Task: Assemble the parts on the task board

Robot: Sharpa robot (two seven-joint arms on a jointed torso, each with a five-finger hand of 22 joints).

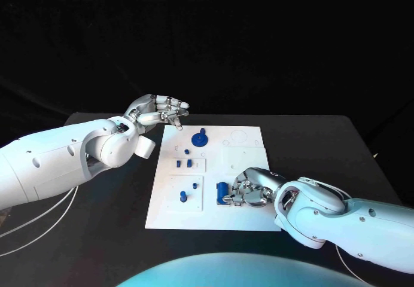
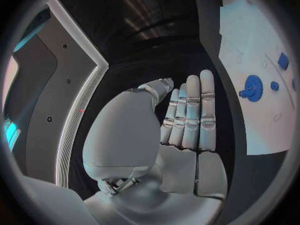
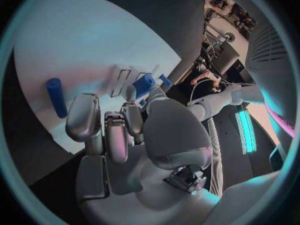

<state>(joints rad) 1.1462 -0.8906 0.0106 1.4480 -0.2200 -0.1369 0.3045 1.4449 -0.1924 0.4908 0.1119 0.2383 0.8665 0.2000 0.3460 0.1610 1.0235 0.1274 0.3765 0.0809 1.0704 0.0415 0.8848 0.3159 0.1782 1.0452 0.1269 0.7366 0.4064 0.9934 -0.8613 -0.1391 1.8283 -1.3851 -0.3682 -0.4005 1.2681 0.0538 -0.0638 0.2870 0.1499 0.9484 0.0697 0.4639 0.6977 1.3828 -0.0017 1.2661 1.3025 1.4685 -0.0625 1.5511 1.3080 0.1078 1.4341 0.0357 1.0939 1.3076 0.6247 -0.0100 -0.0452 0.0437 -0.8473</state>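
The left hand [image 1: 160,112] is held empty above the far left corner of the task board [image 1: 173,214], fingers extended. The right hand [image 1: 247,188] is bent over the board's near middle, fingers curled beside a blue part [image 1: 224,192]

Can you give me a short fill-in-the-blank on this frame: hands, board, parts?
1. The task board is coloured ____.
2. The ____ hand rests on the board by a blue block.
3. The left hand holds ____.
4. The round blue part lies at the board's ____ end.

Missing: white; right; nothing; far
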